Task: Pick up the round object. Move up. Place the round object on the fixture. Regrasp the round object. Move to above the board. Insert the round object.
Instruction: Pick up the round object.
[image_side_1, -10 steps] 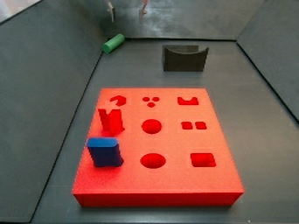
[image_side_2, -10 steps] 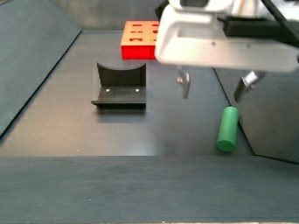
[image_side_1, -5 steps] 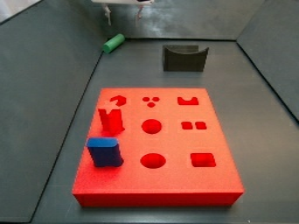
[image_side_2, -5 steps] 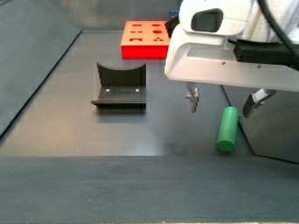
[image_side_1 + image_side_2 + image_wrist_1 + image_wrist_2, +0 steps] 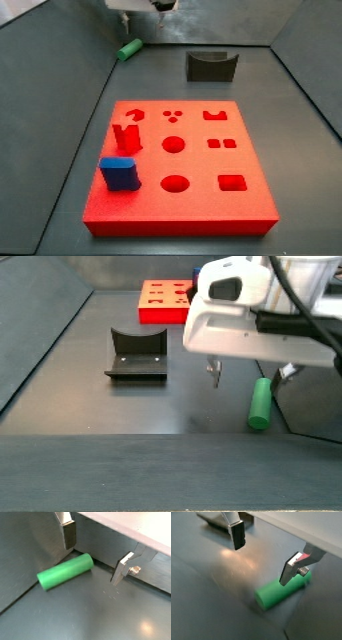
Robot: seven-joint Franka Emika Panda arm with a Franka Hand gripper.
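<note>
Gripper (image 5: pixel 247 370) hangs spread and empty over one round object (image 5: pixel 261 403) lying flat on the floor; one fixture (image 5: pixel 136 354) stands apart; one board (image 5: pixel 178 165) carries one blue block (image 5: pixel 120 172).

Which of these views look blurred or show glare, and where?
In a wrist view the green peg is smeared with soft edges, and a pale glare patch lies on the floor below the open gripper. In the other wrist picture the peg is sharp. In a side view the red board is crisp; in a side view the gripper looks slightly soft.
</note>
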